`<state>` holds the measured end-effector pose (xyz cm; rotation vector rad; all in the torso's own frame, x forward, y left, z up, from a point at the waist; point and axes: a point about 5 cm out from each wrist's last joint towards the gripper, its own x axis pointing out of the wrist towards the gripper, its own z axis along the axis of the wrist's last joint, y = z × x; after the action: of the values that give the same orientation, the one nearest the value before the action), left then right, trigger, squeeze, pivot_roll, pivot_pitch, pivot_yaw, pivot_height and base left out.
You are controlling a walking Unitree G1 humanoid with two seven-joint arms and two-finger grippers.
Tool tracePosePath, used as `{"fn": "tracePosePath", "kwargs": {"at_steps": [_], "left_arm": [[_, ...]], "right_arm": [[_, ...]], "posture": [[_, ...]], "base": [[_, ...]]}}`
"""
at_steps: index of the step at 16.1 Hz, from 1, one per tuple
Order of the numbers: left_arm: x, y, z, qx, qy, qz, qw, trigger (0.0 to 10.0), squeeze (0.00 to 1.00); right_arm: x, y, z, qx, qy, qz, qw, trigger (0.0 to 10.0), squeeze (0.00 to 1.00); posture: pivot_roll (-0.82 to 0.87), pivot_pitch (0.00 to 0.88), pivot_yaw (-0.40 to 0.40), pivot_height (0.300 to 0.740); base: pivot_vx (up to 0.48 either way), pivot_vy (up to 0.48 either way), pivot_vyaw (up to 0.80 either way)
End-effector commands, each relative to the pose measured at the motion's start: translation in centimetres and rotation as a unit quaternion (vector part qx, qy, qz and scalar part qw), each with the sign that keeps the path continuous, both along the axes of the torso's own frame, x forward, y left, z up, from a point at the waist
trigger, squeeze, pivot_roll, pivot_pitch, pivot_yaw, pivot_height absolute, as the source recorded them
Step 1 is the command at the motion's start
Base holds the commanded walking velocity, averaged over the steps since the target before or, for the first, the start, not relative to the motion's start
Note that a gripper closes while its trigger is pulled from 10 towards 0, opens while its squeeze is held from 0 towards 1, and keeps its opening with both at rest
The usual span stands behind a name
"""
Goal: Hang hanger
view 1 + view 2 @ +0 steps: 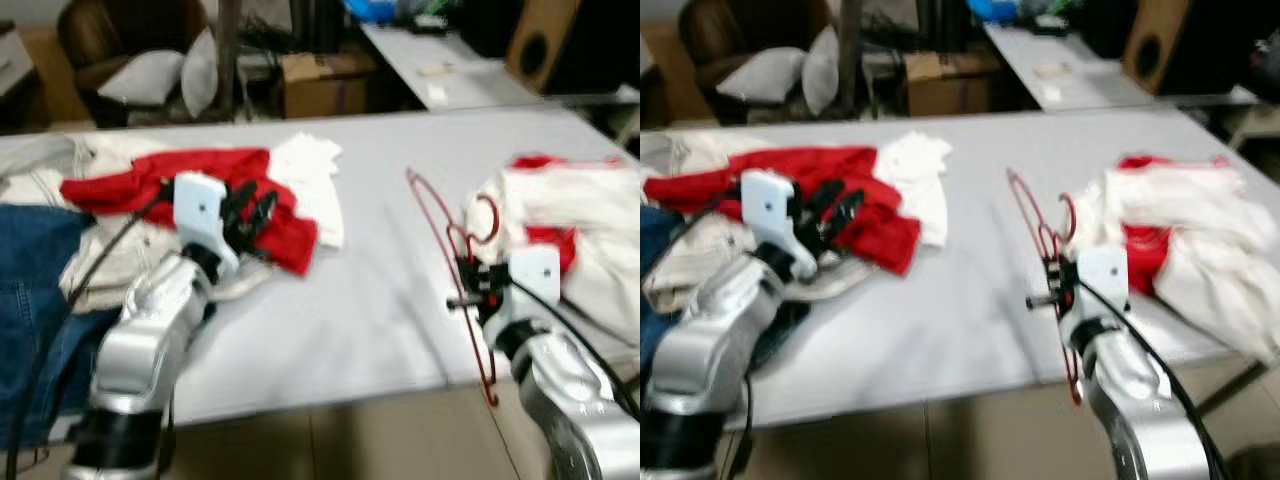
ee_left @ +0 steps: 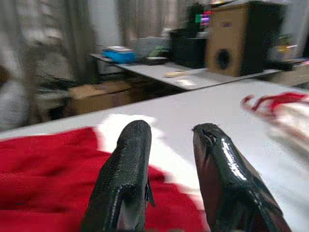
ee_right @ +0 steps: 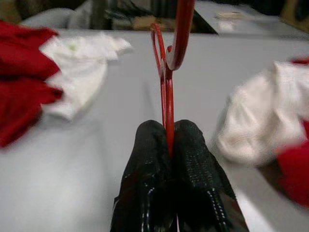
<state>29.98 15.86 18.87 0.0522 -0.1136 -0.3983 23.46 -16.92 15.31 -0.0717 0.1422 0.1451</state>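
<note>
R gripper (image 3: 170, 145), lower right of frame, jaws clenched on the red hanger (image 1: 452, 255); hanger held over the worktop (image 1: 380, 300) edge, hook up near the white/red clothes pile (image 1: 580, 230) at right. L gripper (image 2: 169, 159), left-centre, jaws released w/ a gap, hovering over red garment (image 1: 150, 185) & white cloth (image 1: 310, 180). Jeans (image 1: 30, 260) at far left edge.

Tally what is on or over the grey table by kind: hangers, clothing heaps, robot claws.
Red wire hanger: 1, pinched in the right claw
Clothing heaps: 2, left heap and right heap
Robot claws: 2, the left claw open above the left heap
Total: 5
</note>
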Motion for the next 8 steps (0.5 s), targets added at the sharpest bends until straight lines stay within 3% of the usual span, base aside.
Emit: {"fn": "tracePosePath", "kwargs": {"at_steps": [1, 4, 5, 7, 8], "left_arm": [[0.5, 1.4, -0.2, 0.016, 0.005, 0.030, 0.999, 10.0, 0.00], [1.7, 3.7, -0.2, 0.032, 0.009, 0.084, 0.996, 10.0, 0.00], [1.7, 4.3, 0.4, 0.035, -0.001, 0.091, 0.995, 10.0, 1.00], [1.6, 4.3, 1.0, 0.058, -0.011, 0.078, 0.995, 10.0, 1.00], [1.9, 4.8, 1.4, 0.091, -0.007, 0.071, 0.993, 10.0, 1.00]], "right_arm": [[-0.1, 0.6, 0.3, 0.006, -0.009, 0.018, 1.000, 10.0, 0.00], [0.0, 0.5, 0.6, -0.005, -0.018, 0.036, 0.999, 10.0, 0.00], [-0.1, 0.4, 1.0, 0.000, -0.022, 0.040, 0.999, 10.0, 0.00], [-0.4, 0.1, 0.9, 0.001, -0.020, 0.048, 0.999, 10.0, 0.00], [-0.6, -0.3, 0.7, -0.005, -0.012, 0.052, 0.999, 10.0, 0.00]], "posture": [[-0.03, 0.000, 0.008, 0.740], [-0.06, 0.000, 0.014, 0.740], [-0.07, 0.000, 0.011, 0.740], [-0.07, 0.000, 0.008, 0.740], [-0.07, 0.000, 0.026, 0.740]], "base": [[0.000, 0.000, 0.00], [0.000, 0.000, 0.00], [0.000, 0.000, 0.00], [0.000, 0.000, 0.00], [0.000, 0.000, 0.00]]}}
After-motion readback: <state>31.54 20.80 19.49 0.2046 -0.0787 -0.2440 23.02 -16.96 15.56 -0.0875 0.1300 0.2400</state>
